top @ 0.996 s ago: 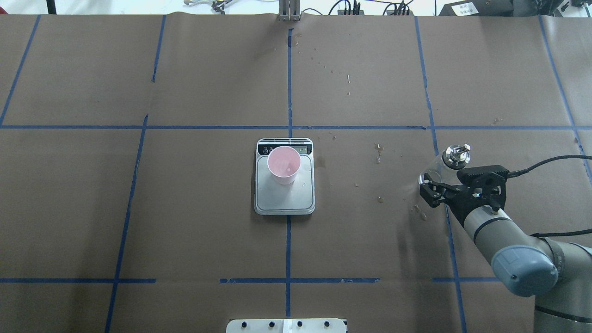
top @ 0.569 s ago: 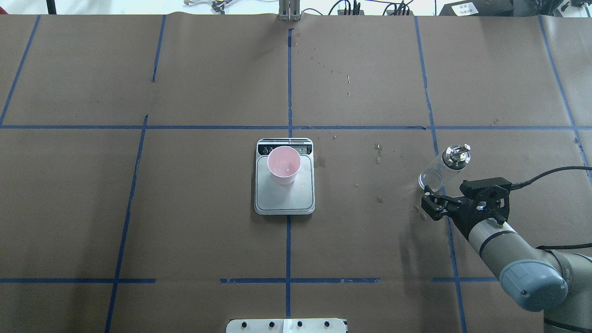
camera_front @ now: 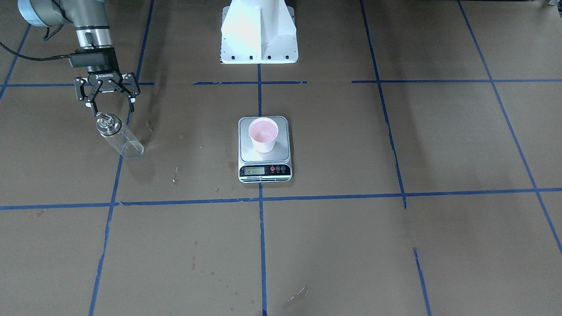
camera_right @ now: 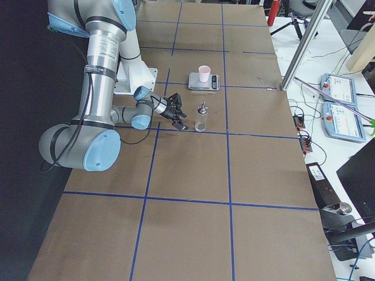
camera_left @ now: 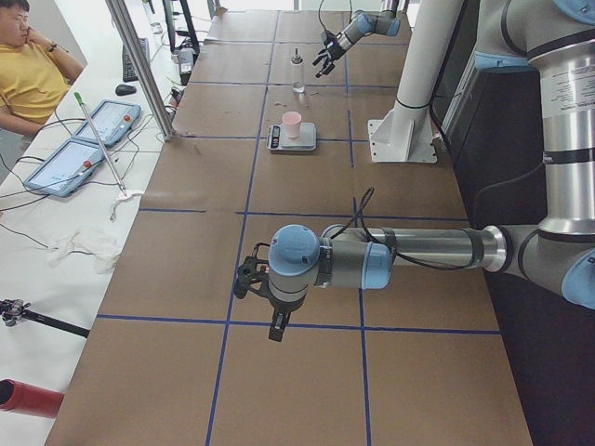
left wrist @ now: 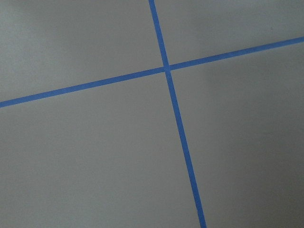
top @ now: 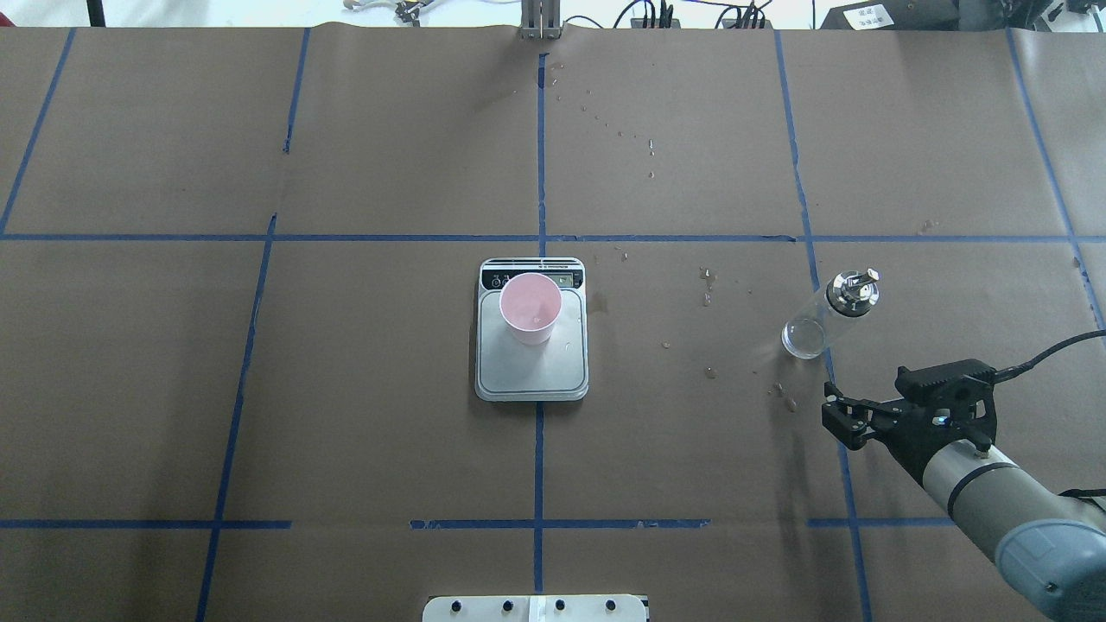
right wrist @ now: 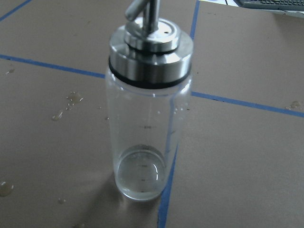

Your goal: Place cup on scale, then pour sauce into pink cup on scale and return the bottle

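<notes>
The right end effector [top: 840,421] has pulled back from the bottle [top: 821,318] toward the robot's base. A second ago its spread fingers were right up against the glass; now they hang clear of it.

Two arms of mine work one table [top: 389,449], one gripper apiece: my right gripper [camera_front: 112,104] and my left gripper [camera_left: 246,279]. One glass bottle [top: 831,311] stands just ahead of my right gripper, topped by one silver cap [right wrist: 151,52] and one spout [right wrist: 137,9]. One pink cup [top: 530,307] sits on one scale [top: 531,371], well apart from my right gripper, towards my left side. The scale carries one display [camera_front: 254,170]. One white pedestal [camera_front: 259,33] stands at my edge of the table. Past the table's side across from my base, one person in yellow [camera_left: 28,84] sits by two tablets [camera_left: 110,121].
</notes>
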`<state>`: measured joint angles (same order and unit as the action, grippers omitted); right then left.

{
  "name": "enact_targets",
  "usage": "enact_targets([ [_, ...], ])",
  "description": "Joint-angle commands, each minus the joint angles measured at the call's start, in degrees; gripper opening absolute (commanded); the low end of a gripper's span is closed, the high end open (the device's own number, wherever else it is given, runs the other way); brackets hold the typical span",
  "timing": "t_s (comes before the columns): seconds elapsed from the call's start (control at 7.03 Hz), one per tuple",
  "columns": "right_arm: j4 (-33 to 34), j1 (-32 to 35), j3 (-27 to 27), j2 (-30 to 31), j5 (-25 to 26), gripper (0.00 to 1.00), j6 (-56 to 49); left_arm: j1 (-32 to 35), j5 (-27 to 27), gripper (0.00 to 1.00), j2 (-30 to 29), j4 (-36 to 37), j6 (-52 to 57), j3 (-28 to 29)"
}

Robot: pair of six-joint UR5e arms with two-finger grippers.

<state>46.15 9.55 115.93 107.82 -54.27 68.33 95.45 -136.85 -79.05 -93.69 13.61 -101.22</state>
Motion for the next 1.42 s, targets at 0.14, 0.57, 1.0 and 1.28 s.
enact_targets([
  [0.14, -6.33, 8.41, -1.92, 3.18, -10.98, 1.00, -10.36, 0.00, 0.00, 1.00, 0.04, -0.09, 0.10, -0.12],
  [0.57, -6.34, 31.69, -3.43, 3.01, -36.79, 1.00, -27.84, 0.00, 0.09, 1.00, 0.12, -1.14, 0.10, 0.06],
  [1.0, -0.67, 58.74, -11.24, 0.47, -62.63, 1.00, -50.78, 0.00, 0.09, 1.00, 0.39, -1.14, 0.10, 0.15],
  [1.28, 25.08, 70.91, -10.73, -8.98, -70.96, 1.00, -63.33, 0.00, 0.18, 1.00, 0.39, -1.14, 0.10, 0.23],
])
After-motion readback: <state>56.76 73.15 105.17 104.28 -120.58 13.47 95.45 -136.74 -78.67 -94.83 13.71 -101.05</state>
